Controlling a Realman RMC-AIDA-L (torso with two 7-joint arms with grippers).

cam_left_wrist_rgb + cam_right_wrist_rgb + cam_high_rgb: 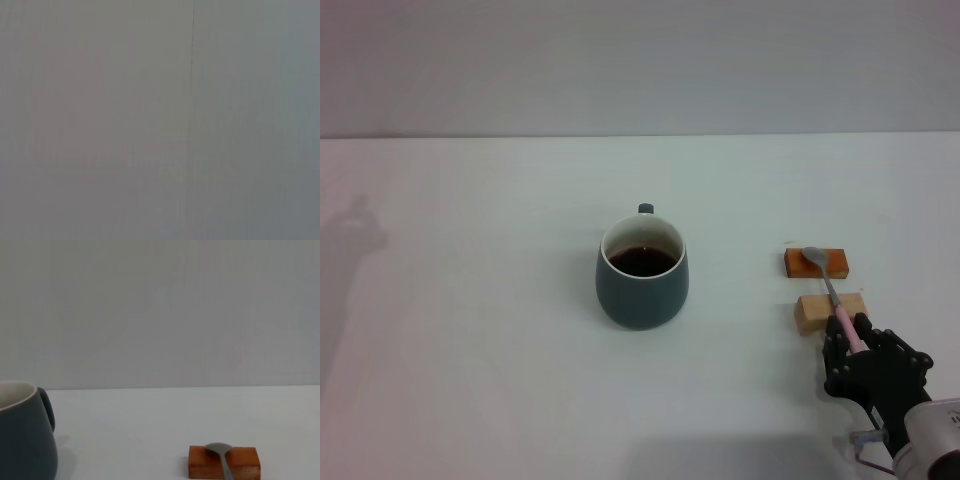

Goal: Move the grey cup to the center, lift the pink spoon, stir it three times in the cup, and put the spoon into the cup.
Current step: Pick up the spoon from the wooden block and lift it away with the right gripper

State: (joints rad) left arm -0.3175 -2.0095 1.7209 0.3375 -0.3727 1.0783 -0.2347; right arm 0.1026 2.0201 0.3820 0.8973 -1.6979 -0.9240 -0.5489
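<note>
The grey cup [642, 285] stands upright in the middle of the white table, with dark brown liquid inside and its small handle pointing away from me. It also shows at the edge of the right wrist view [25, 440]. The pink spoon [831, 291] lies to the cup's right. Its metal bowl [218, 447] rests on an orange block and its neck on a tan block. My right gripper [850, 336] is at the near end of the pink handle, with the handle running between its black fingers. The left gripper is out of view.
The orange block [838, 263] and the tan block [812, 313] sit one behind the other near the table's right edge. The orange block also shows in the right wrist view [200, 463]. A plain grey wall stands behind the table. The left wrist view shows only a grey surface.
</note>
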